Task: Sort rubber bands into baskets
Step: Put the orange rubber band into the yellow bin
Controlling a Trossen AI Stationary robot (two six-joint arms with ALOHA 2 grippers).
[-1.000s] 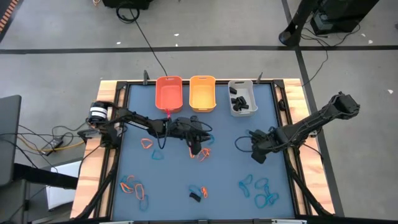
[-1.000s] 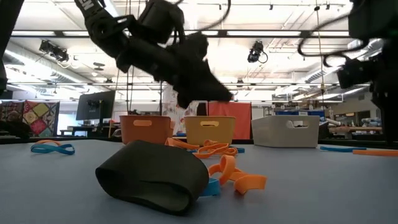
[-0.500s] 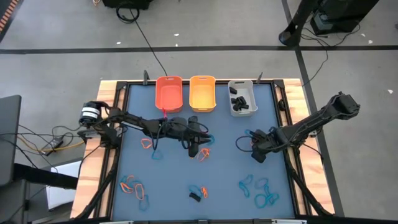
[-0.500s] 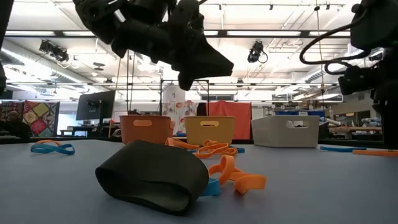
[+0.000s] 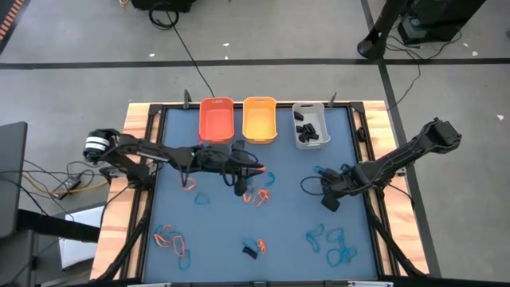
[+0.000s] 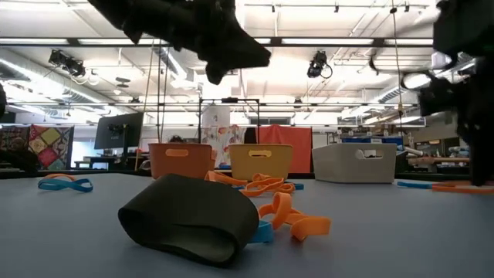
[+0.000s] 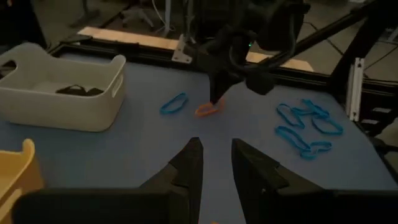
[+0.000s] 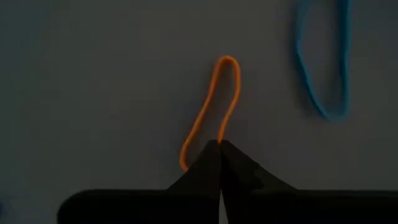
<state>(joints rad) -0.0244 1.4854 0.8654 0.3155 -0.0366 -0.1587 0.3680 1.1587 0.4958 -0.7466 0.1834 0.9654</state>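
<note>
Three baskets stand in a row at the table's far edge: orange [image 5: 216,119], yellow-orange [image 5: 259,119], and grey-white [image 5: 311,125] with black bands in it. Blue, orange and black rubber bands lie scattered on the blue mat. My right gripper [image 5: 329,199] points down at the right middle of the mat and is shut on an orange band [image 8: 211,106]. My left gripper [image 7: 215,152] hangs high above the mat's middle, near the orange and yellow-orange baskets. It points toward the table's right, open, with nothing showing between its fingertips. My right gripper pinches one strand of the orange band's loop, near one end [image 8: 221,134], between its two fingertips. The fingers come from above, pointing down. The rest of the loop stretches away from the fingers and looks to lie on the mat [image 7: 208,111].
Orange and blue bands [image 5: 259,195] lie under my left arm. More bands lie at the near left [image 5: 171,239] and near right [image 5: 335,243]. A chunky black band [image 6: 189,220] lies near the front edge, and a blue band [image 8: 323,68] lies beside the held one.
My left gripper has risen from just above the orange bands at the mat's middle and has drawn a little toward the far edge. It has hardly changed its tilt.
</note>
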